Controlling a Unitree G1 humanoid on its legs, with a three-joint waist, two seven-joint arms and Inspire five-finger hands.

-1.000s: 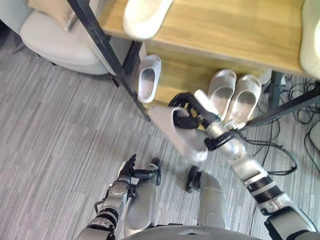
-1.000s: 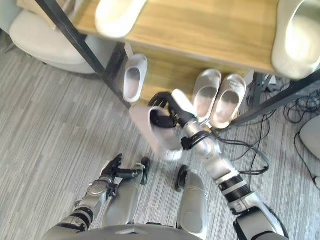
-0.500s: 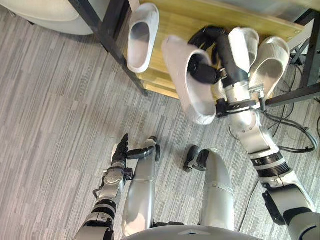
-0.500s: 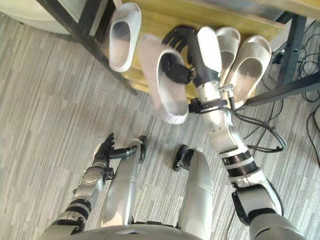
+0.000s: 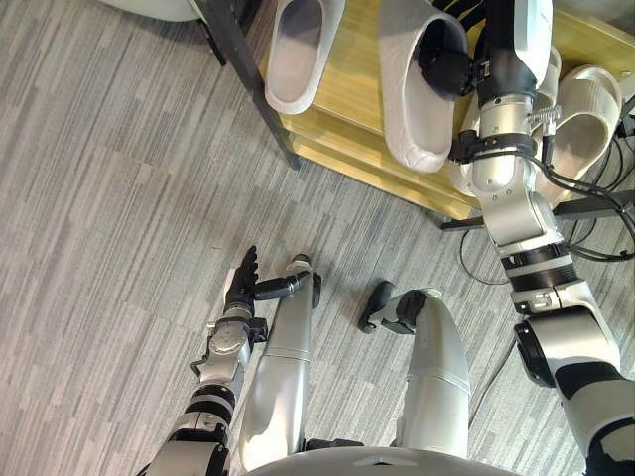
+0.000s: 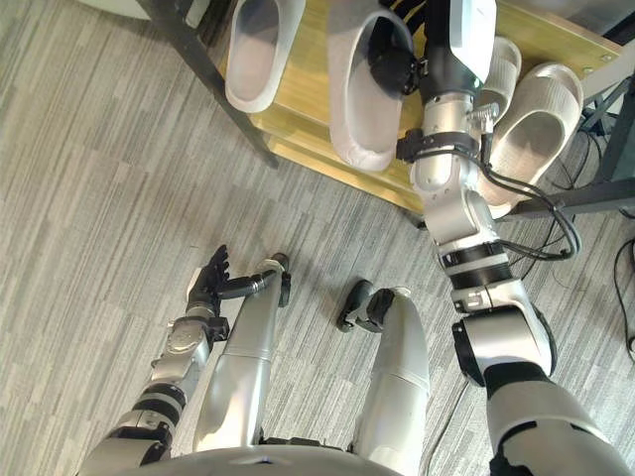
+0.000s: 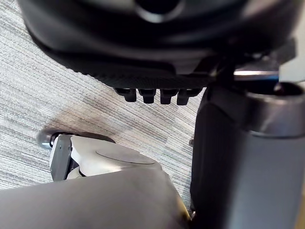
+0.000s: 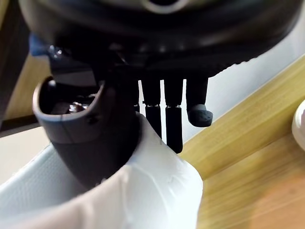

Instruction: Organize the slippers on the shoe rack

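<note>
My right hand is shut on a white slipper; its thumb sits inside the opening and its fingers lie over the upper. The slipper hangs over the low wooden shelf of the shoe rack, its heel end past the shelf's front edge. A matching white slipper lies on the shelf just left of it. A beige pair rests on the shelf to the right, partly hidden behind my arm. My left hand is open, hanging low above the floor.
A black slanted frame post of the rack runs down to the floor left of the shelf. Grey striped carpet spreads in front of the rack.
My right hand has carried the white slipper forward over the shelf, closer beside the lone white slipper. The camera has tilted down. The left hand has stayed low.
</note>
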